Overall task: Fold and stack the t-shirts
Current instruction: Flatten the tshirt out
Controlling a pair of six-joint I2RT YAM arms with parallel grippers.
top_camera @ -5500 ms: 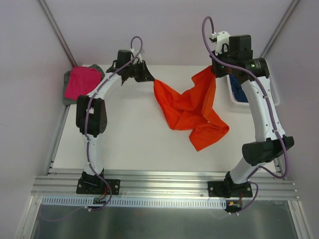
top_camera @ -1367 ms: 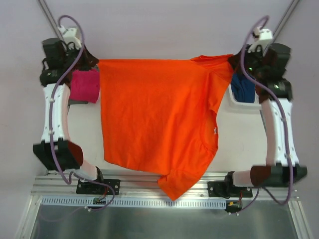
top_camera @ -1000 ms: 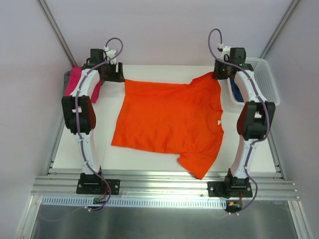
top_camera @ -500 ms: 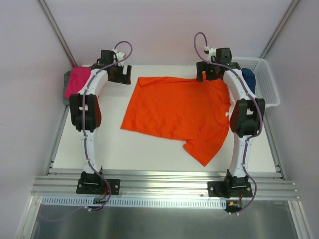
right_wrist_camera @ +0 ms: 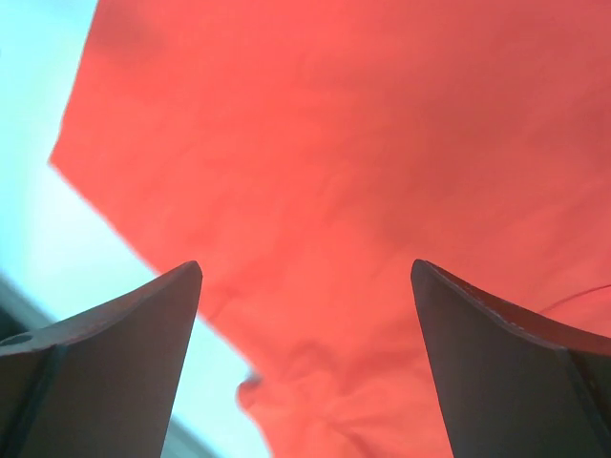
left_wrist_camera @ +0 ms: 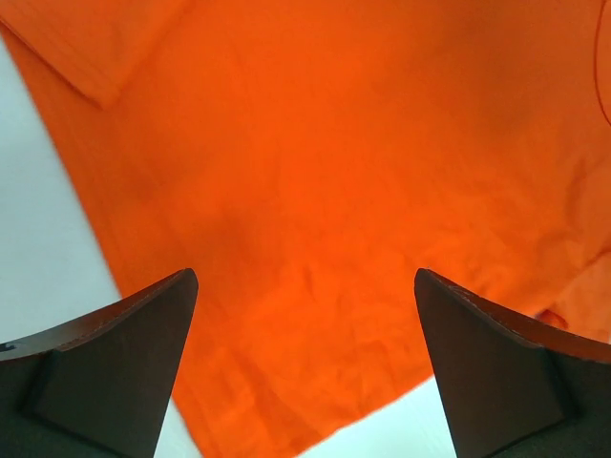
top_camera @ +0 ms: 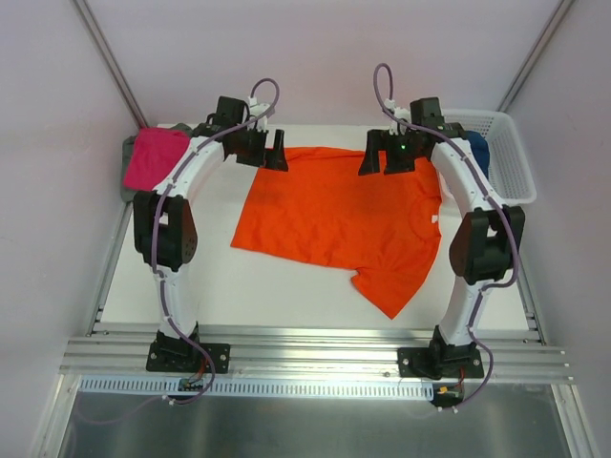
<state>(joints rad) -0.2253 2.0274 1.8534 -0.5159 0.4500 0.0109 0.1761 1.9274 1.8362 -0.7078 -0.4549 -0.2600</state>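
A bright orange short-sleeved cloth t-shirt (top_camera: 334, 215) lies spread flat in the middle of the white desk (top_camera: 191, 277), its far hem running close to the desk's 12 o'clock edge and one sleeve pointing out toward 5 o'clock. Bare desk shows in a wide band from 7 to 9 o'clock of the shirt and in a narrower strip along the near edge. The left gripper (top_camera: 269, 157) hangs over the shirt's 11 o'clock corner and the right gripper (top_camera: 380, 162) over its far edge near 1 o'clock. Both have their jaws spread wide with nothing between them, and both wrist views show only orange cloth and a sliver of desk below. The right arm crosses the shirt's far right corner and leaves most of the 3 o'clock edge in view. At 10 o'clock a folded magenta pink shirt (top_camera: 156, 157) rests on what looks like a grey shirt (top_camera: 128, 172), of which only a rim shows. At 2 o'clock a white plastic lattice basket (top_camera: 511, 167) holds a dark blue shirt (top_camera: 477, 148), mostly hidden by the arm.
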